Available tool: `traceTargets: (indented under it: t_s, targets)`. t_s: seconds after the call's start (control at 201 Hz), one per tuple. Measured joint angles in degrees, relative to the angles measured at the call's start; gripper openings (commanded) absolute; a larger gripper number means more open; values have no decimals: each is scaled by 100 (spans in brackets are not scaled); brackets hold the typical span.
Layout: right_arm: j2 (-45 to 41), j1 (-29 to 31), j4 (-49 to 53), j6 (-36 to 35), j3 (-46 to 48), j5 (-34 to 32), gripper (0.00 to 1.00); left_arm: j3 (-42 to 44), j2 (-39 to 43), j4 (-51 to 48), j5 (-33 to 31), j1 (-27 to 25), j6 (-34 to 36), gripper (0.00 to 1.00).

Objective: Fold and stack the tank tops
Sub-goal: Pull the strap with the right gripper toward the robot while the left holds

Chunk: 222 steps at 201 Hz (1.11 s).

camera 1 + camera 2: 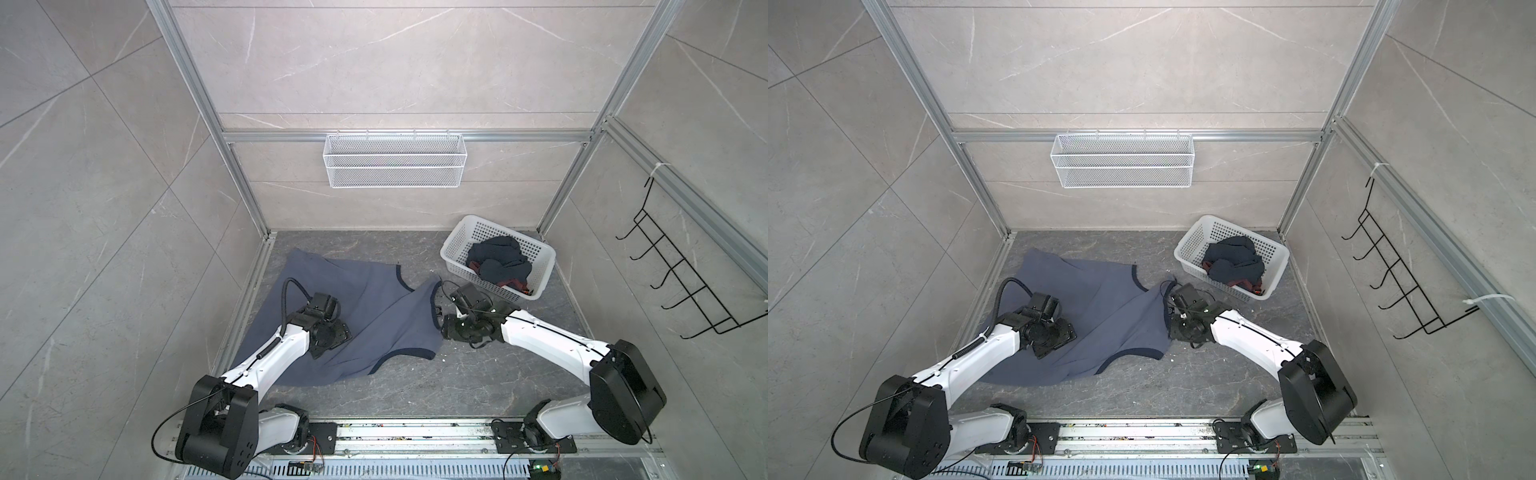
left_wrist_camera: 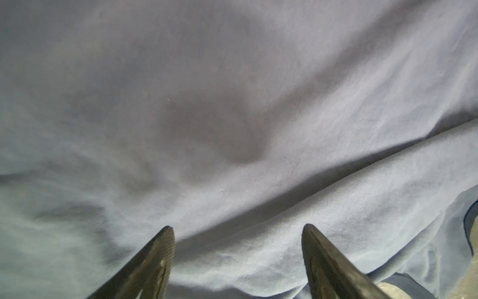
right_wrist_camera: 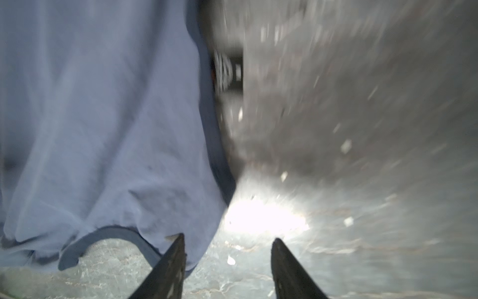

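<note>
You get both top views from high above the base rail (image 1: 415, 432) at the frame's bottom edge, looking steeply down toward the back wall; they share almost the whole cell, shifted slightly sideways. Your left wrist camera looks past the left gripper (image 2: 237, 226), very close on the slate-blue tank top (image 2: 232, 103). Your right wrist camera, blurred, looks past the right gripper (image 3: 228, 236) at that top's trimmed edge and the table (image 3: 362, 155).

Both top views are bright, sharp and bowed at the edges, the right wrist view is motion-blurred with glare on the table (image 3: 266, 217), and the left wrist view shows a soft shadow on the blue top (image 2: 212, 129).
</note>
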<state>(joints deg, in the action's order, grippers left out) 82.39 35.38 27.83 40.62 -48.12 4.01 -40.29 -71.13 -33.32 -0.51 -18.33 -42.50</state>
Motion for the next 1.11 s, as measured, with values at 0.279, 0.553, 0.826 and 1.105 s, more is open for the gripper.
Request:
traceTargets:
  t_s: [0.279,0.553,0.826,1.105]
  targets:
    - [304,365,-1023,750,363,389,39,-42,184,-114,-243,81,160,80]
    - [623,505,-1279,966,367,439,13,15,199,-94,-256,256,181,80]
    - [-83,651,179,756,146,-439,0,68,293,-111,-258,326,177,80]
    - [-1384,651,2109,610,-98,-1523,0,66,463,114,111,326,68,81]
